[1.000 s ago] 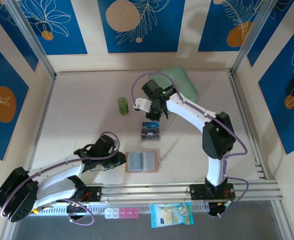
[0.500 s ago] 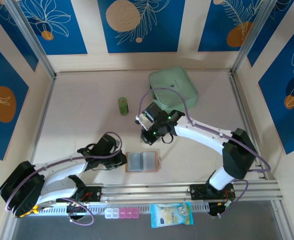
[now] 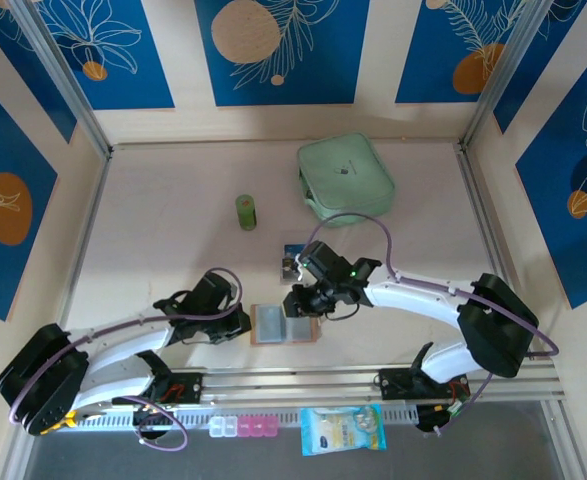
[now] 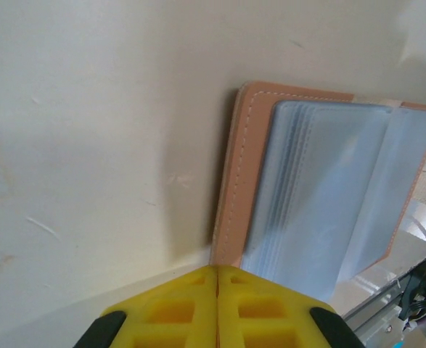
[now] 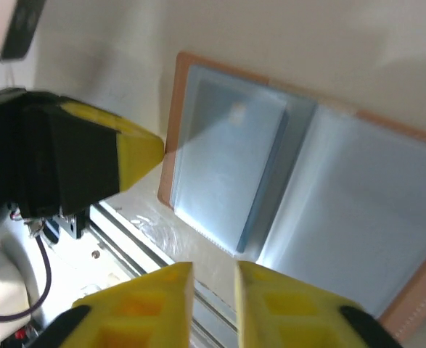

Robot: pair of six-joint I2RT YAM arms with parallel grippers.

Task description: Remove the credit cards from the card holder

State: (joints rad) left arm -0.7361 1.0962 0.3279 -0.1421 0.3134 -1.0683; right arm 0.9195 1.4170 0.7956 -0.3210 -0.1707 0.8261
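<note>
Since one second ago, the right arm has swung from the far side of the table [image 3: 163, 230] down to the near side. Its claw now sits over the card holder, while the left claw has nearly closed at the holder's left edge.

- Left claw [image 3: 244, 324] [image 4: 218, 274]: fingers nearly closed. The tips touch the left edge of the card holder.
- Green cylinder [image 3: 246, 211]: upright, well beyond the holder.
- Card holder [image 3: 271, 326] [image 4: 321, 196] [image 5: 292, 181]: lies open and flat at the near middle of the table. The pale translucent sleeves face up inside a tan-pink border. Whether a card sits in the sleeves cannot be told.
- Credit cards [image 3: 291, 262]: a small dark stack on the table just beyond the holder, partly covered by the right arm.
- Right claw [image 3: 295, 303] [image 5: 213, 270]: fingers slightly apart – a narrow gap, nothing gripped. It is poised over the holder's right half.
- Mint-green case [image 3: 345, 178]: flat at the far side, well apart from the holder.
</note>
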